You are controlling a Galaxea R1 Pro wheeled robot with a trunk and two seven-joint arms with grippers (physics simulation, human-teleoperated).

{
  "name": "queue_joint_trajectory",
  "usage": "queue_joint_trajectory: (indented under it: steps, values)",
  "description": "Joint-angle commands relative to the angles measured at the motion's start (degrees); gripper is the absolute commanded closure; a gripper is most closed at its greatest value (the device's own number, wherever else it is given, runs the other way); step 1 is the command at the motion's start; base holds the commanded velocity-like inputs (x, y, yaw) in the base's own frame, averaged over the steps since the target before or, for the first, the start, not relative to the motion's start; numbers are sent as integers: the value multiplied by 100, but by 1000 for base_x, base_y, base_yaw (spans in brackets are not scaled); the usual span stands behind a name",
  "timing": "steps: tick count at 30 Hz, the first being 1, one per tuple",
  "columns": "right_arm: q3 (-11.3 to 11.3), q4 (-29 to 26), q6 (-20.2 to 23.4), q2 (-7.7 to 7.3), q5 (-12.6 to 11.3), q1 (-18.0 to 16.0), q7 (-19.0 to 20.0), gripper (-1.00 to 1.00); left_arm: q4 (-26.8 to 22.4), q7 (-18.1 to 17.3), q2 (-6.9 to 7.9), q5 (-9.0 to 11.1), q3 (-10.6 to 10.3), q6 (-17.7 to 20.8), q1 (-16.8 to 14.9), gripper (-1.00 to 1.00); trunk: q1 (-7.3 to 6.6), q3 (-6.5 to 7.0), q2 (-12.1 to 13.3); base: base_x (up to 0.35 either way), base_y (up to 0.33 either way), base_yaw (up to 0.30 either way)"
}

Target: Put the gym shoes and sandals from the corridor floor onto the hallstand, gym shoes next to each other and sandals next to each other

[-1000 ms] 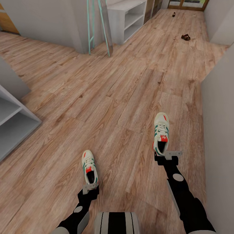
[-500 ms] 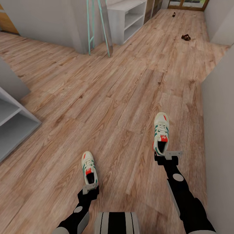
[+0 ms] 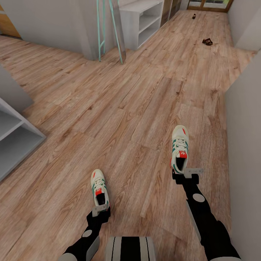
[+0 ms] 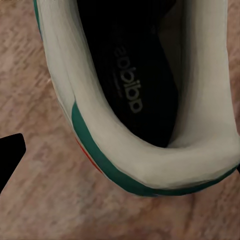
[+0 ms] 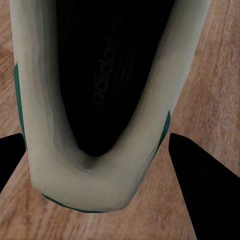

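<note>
You have a gym shoe at each gripper, so carry both level and keep their toes pointing ahead as you roll up the corridor floor toward the hallstand, the pale grey-white shelved unit far ahead on the left. Drive gently: each grip seems to sit only at the heel collar, and I judge a jolt could tip a shoe out.

Your left gripper pinches the heel of the left gym shoe; in the left wrist view, one dark finger stands just outside the heel wall. Your right gripper clamps the heel of the right gym shoe, with a dark finger on either side of the heel in the right wrist view. Both shoes sit low over the planks; whether they touch I cannot tell.

They are cream-white low sneakers with green side stripes, red-orange tongue accents, white laces and dark printed insoles. The two sandals remain on the floor well ahead: one dark-brown sandal near the right wall, another sandal farther off
</note>
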Motion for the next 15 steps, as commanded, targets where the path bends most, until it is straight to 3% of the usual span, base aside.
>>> queue_joint_trajectory:
  steps: [1,15]
  values:
    - [-2,-8,38,3,54,-1,-3,100,4,-13,-3,42,17,-21,-3,-100,-1,-3,-1,0,0,0]
    - [-2,-11,38,3,54,-1,-3,100,4,-14,-3,42,21,-120,2,-100,-1,-3,-1,51,0,0]
